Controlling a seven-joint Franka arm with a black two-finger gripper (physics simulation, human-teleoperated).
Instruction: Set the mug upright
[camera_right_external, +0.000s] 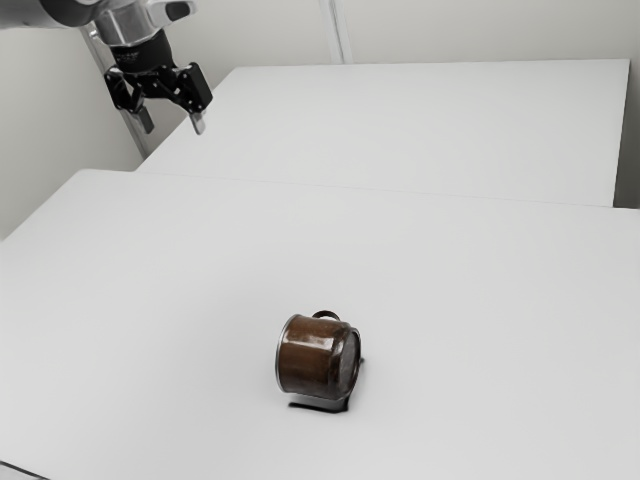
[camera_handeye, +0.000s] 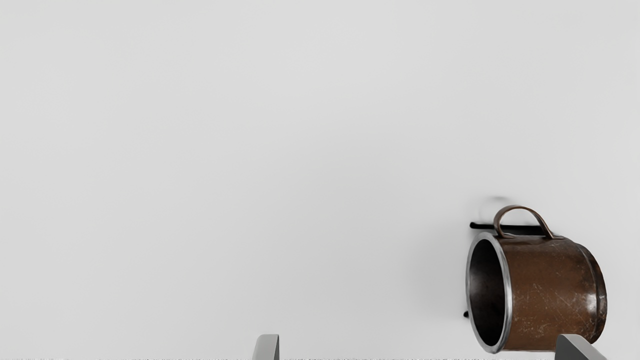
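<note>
High above the far left part of the table in the exterior view, the gripper (camera_right_external: 172, 122) hangs with its two fingers apart and nothing between them. The brown mug (camera_right_external: 315, 357) lies on its side on the white table, its rim toward the exterior view's left and its base toward the right. In the wrist view the gripper (camera_handeye: 417, 347) is open, and the mug (camera_handeye: 550, 290) shows its dark inside, metal rim and looped handle. One fingertip overlaps the mug's lower edge in that picture, though the hand is well away from it.
The mug rests on the near white table (camera_right_external: 180, 290), beside thin black marks or supports at its underside. A second white surface (camera_right_external: 430, 125) stands behind, with pale walls around it. A dark line crosses the exterior view's lower left corner.
</note>
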